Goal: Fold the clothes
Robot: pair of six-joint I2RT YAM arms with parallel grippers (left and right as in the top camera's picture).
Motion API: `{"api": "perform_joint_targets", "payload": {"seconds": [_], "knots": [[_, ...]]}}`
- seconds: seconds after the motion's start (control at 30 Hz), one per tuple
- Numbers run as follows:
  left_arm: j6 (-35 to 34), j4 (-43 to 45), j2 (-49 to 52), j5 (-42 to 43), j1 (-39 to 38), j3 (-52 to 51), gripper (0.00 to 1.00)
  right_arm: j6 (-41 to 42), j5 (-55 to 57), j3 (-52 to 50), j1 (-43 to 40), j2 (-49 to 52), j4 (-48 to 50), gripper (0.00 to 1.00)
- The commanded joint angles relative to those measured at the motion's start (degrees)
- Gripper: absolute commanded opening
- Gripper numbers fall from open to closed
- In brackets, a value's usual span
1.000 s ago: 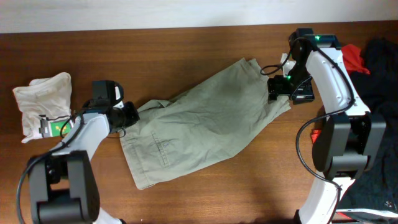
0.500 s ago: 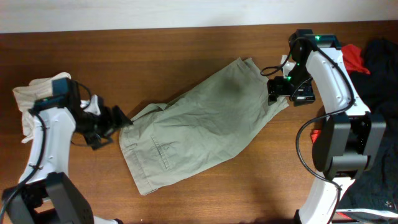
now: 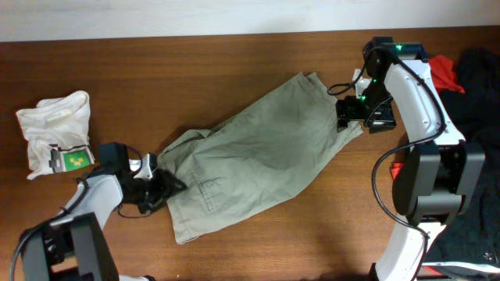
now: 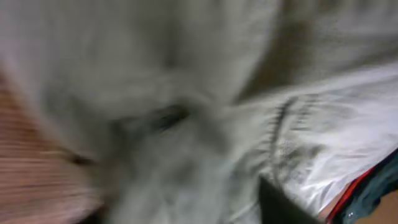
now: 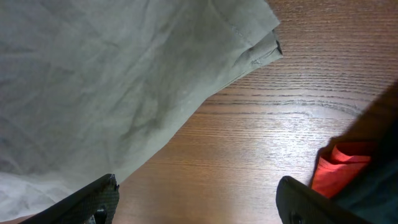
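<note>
Bit of an update: the left claw has been busy. A second ago it was at the upper waistband corner of the trousers, then it swung out away from them, and now it's back at the waistband, lower down that edge. The waistband end looks a bit more bunched than before, but the legs haven't budged.

The left wrist view is pure blur with cloth filling it, so I can't tell if that claw has hold of anything. The right claw hasn't moved. It sits at the hem end, fingers spread wide with nothing between them.

The trousers lie diagonal on the bench already folded in half lengthwise. My guess is it's regrabbing for the next fold.

Room-wise, there's bare wood along both long sides of the trousers. The white garment sits well off the waistband end, while the red garment and black garment are near the hem end.
</note>
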Motion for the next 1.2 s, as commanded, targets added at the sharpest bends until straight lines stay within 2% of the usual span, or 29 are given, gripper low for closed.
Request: {"api": "perform_joint_targets", "payload": {"seconds": [0.0, 0.07, 0.13, 0.17, 0.27, 0.33, 0.37, 0.47, 0.53, 0.67, 0.8, 0.87, 0.93, 1.07, 1.17], "knots": [[-0.6, 1.8, 2.2, -0.6, -0.2, -1.5, 0.01, -0.4, -0.1, 0.4, 0.4, -0.5, -0.2, 0.85], [-0.6, -1.1, 2.2, -2.2, 1.1, 2.0, 0.00, -0.4, -0.6, 0.4, 0.4, -0.5, -0.4, 0.84], [0.3, -8.3, 2.2, -5.4, 3.0, 7.8, 0.01, -2.1, -3.1, 0.4, 1.0, -0.5, -0.8, 0.80], [2.5, -12.6, 2.2, -6.5, 3.8, 11.5, 0.00, -3.5, -5.3, 0.4, 1.9, -0.5, -0.9, 0.73], [6.0, -25.6, 2.2, -8.4, 5.6, 24.0, 0.00, -5.6, -9.6, 0.3, 5.6, -0.5, -0.4, 0.43], [7.5, -32.9, 2.2, -8.4, 5.9, 31.7, 0.01, -6.6, -12.6, -0.7, 9.7, -0.5, 1.1, 0.17], [9.1, -35.9, 2.2, -8.4, 5.9, 35.5, 0.00, -6.6, -12.6, -1.6, 11.7, -0.5, 2.5, 0.13], [9.3, -42.3, 2.2, -8.4, 5.9, 44.7, 0.01, -6.4, -16.0, -6.1, 19.1, -0.5, 8.6, 0.11], [9.4, -44.7, 2.2, -8.4, 5.8, 48.0, 0.01, -3.5, -18.0, -9.3, 23.6, -0.5, 14.4, 0.11], [9.3, -46.6, 2.2, -7.2, 5.8, 49.6, 0.01, -0.6, -20.9, -16.4, 33.2, -0.5, 28.5, 0.10], [9.3, -49.3, 2.1, -1.8, 5.8, 49.6, 0.00, 8.6, -20.8, -24.9, 42.5, -0.5, 50.3, 0.10], [9.3, -49.8, 2.1, 1.0, 5.8, 49.6, 0.00, 11.2, -18.8, -28.0, 45.2, -0.5, 57.5, 0.11], [9.4, -50.6, 2.1, 4.3, 5.8, 49.9, 0.00, 11.7, -17.6, -30.3, 47.4, -0.4, 62.3, 0.11], [10.6, -51.6, 2.0, 15.1, 5.8, 52.3, 0.00, 11.7, -18.0, -30.8, 51.0, -0.2, 65.5, 0.11], [10.9, -52.0, 2.0, 15.4, 5.8, 55.4, 0.00, 11.7, -17.7, -30.7, 52.7, -0.2, 67.0, 0.11]]}}
